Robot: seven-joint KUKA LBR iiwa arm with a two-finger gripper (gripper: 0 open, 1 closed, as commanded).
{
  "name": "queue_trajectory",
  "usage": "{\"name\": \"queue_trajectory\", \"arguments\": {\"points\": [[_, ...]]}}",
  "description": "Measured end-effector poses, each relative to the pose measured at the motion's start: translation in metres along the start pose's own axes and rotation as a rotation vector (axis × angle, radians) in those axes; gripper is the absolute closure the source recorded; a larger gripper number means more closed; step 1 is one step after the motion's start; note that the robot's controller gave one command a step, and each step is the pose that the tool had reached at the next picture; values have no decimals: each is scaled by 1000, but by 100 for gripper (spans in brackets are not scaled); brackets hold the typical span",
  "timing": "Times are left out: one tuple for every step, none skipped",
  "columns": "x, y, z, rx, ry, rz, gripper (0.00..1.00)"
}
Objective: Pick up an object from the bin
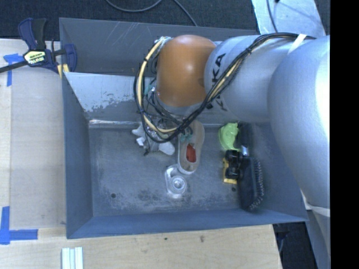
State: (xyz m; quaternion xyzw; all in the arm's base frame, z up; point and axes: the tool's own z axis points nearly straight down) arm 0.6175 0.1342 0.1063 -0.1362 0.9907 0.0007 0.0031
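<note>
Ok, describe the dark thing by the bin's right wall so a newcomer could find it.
In the grey bin, look at the lower right corner of its floor. There lies a long black brush, right of a small yellow-and-black toy. It alone is long and all black.

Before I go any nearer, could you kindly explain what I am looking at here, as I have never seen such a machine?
One camera looks down into a grey metal bin from above and a little to one side. The big silver tube coming in from the right is a robot arm. The orange dome and looped cables belong to its wrist. Beneath them its gripper sits low over the bin floor near the back wall; I cannot tell whether it holds anything. Loose on the floor lie a small clear plastic cup, a white oval thing with red inside, a green crumpled lump, a yellow and black toy and a black brush.
</note>
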Motion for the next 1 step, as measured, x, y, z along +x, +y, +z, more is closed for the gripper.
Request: {"name": "queue_trajectory", "arguments": {"points": [[6, -3, -117, -1, 0, 24, 100]]}}
